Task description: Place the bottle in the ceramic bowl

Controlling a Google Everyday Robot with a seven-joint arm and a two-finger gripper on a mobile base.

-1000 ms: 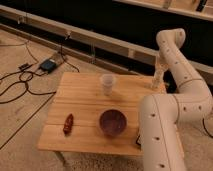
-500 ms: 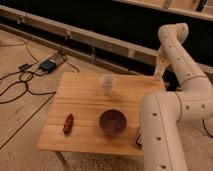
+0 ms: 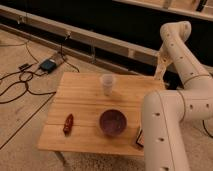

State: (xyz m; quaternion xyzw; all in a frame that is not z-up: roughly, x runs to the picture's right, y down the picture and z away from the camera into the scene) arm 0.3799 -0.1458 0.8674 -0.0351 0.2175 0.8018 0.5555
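Standing on a speckled floor: one low rectangular tabletop point(image 3: 82, 97) of pale wooden planks.

Item 1: round, glossy, deep purple ceramic bowl point(image 3: 112, 121), upright, near the front edge, right of centre.

Item 2: clear plastic cup point(image 3: 107, 84), upright, behind the bowl and apart from it.

Item 3: small red oblong object point(image 3: 68, 123), lying near the front left corner, well apart from the bowl.

Item 4: flat red-and-white box point(image 3: 138, 140), at the front right edge, mostly hidden by the arm.

Item 5: thick white jointed robot arm point(image 3: 167, 127), rising at the right, arching over and descending to the hand point(image 3: 160, 73). The hand hangs over the far right corner of the tabletop, shut and empty. The hand is off the surface, well apart from the bowl.

Item 6: dark blue device point(image 3: 48, 65) with black cables point(image 3: 17, 82), on the floor at left.
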